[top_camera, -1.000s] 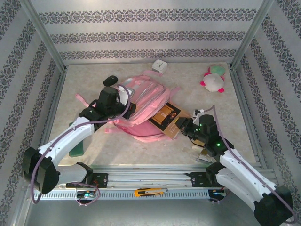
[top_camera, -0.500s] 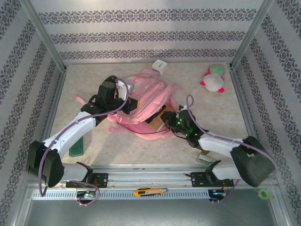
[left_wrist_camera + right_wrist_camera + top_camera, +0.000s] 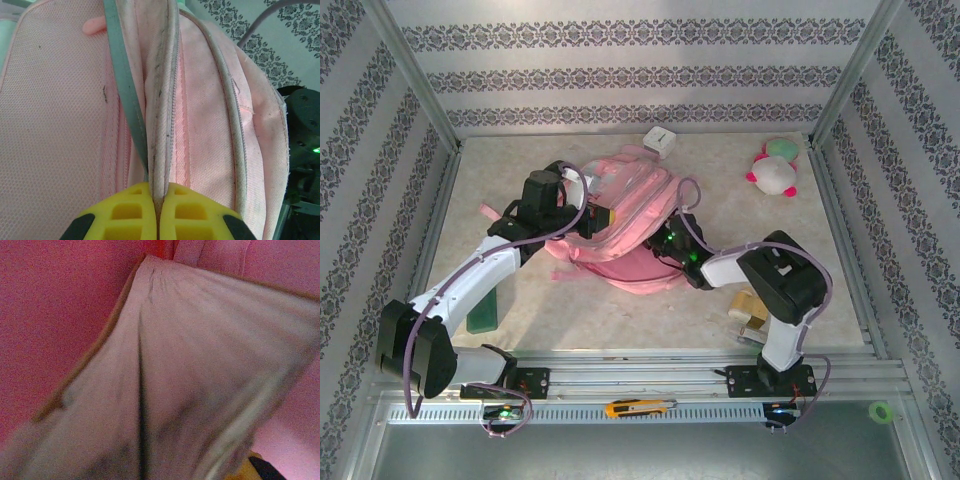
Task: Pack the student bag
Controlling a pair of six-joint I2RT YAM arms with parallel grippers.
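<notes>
Student bag: the pink student bag (image 3: 635, 205) lies in the middle of the table (image 3: 770, 240), between my two arms.
Left claw: my left claw (image 3: 599, 214) sits over the middle of the bag. Its yellow fingers are pressed together on a fold of the bag's pale zip seam (image 3: 159, 125), with only fabric between them.
Right claw: my right claw (image 3: 667, 240) reaches in from the bag's 4 o'clock side, its tip buried in pink fabric. I cannot tell how wide it stands or whether it holds anything.
Right wrist view: pink fabric lies all around a blurred pale grey sheet (image 3: 175, 365) with a brown edge, which I cannot identify.
Plush toy: the plush toy (image 3: 775, 170) is at the bag's 2 o'clock, well apart from it.
White box: the white box (image 3: 660, 141) is at 12 o'clock, just beyond the bag's far edge.
Box cutter: the yellow box cutter (image 3: 638, 408) lies at 6 o'clock on the rail (image 3: 640, 372) between my bases.
</notes>
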